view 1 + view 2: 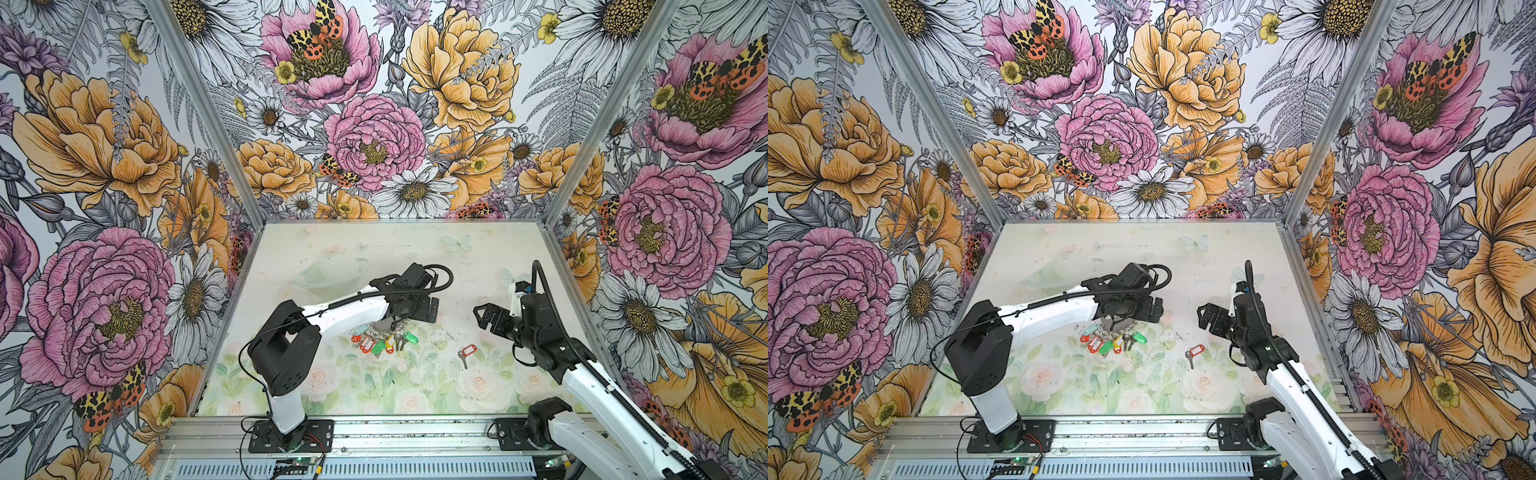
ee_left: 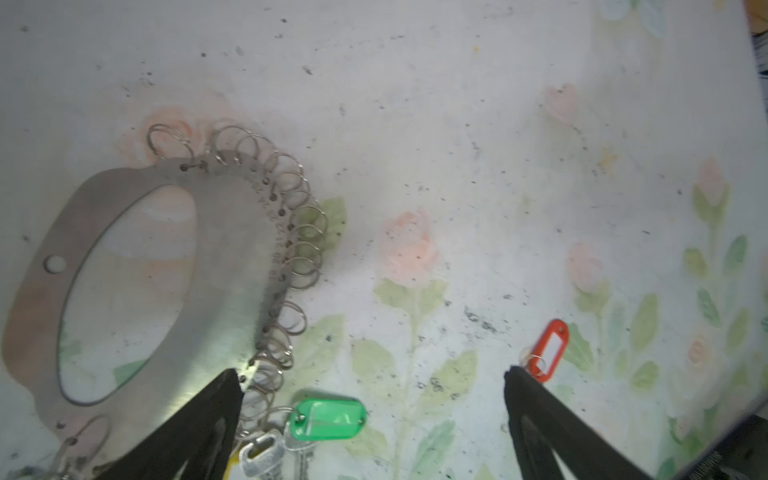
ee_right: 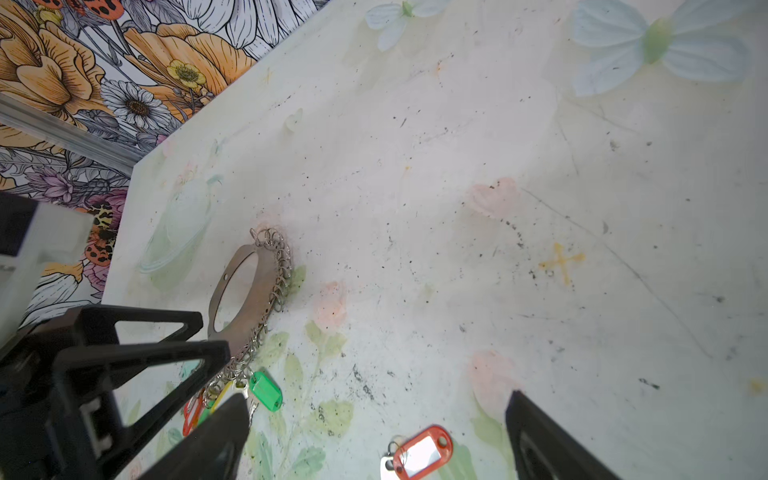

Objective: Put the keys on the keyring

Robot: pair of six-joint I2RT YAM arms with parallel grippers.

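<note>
Flat grey crescent metal keyring [image 2: 232,257], fringed with silver wire rings, lay on floral tabletop [image 2: 457,124]; coloured-tag keys [image 1: 380,344] hung at one end. Loose key with red plastic tag [image 3: 419,453] lay apart. Left gripper [image 2: 372,374] above keyring, fingers spread wide, empty. Right gripper [image 3: 378,397] near red-tagged key, likewise wide, empty.

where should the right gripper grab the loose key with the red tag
Grip the red tag across its narrow width, coming straight down from above. It lies flat on the table, apart from the keyring, and is broader to pinch than the small key joined to it.
</note>
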